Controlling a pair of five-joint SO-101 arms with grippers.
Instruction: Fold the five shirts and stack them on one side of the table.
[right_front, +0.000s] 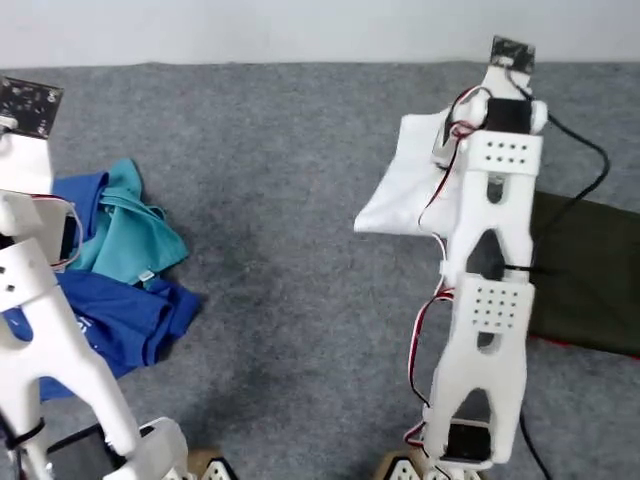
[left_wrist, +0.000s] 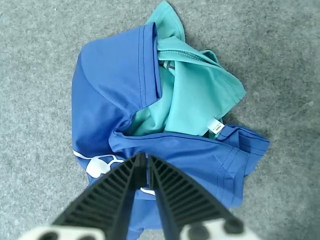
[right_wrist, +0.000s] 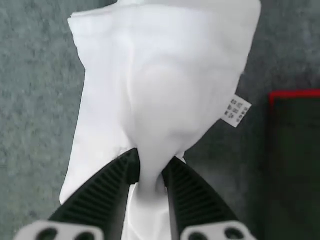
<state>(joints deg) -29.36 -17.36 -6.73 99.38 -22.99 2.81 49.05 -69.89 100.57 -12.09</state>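
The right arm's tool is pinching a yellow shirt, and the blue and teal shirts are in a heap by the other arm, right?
Almost. The right tool is pinching a white shirt, not a yellow one, as the right wrist view shows. The blue shirt and teal shirt do lie in a heap by the left arm.

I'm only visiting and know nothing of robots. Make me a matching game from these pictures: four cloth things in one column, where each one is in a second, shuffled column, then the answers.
Things:
1. white cotton shirt
2. teal shirt
3. royal blue shirt with white print
4. dark green flat cloth with a red edge

Places:
A. crumpled among the blue folds
B. flat on the grey table, beside the white one
C. pinched in the right gripper
D. directly under the left gripper

Pairs: 1-C, 2-A, 3-D, 4-B.
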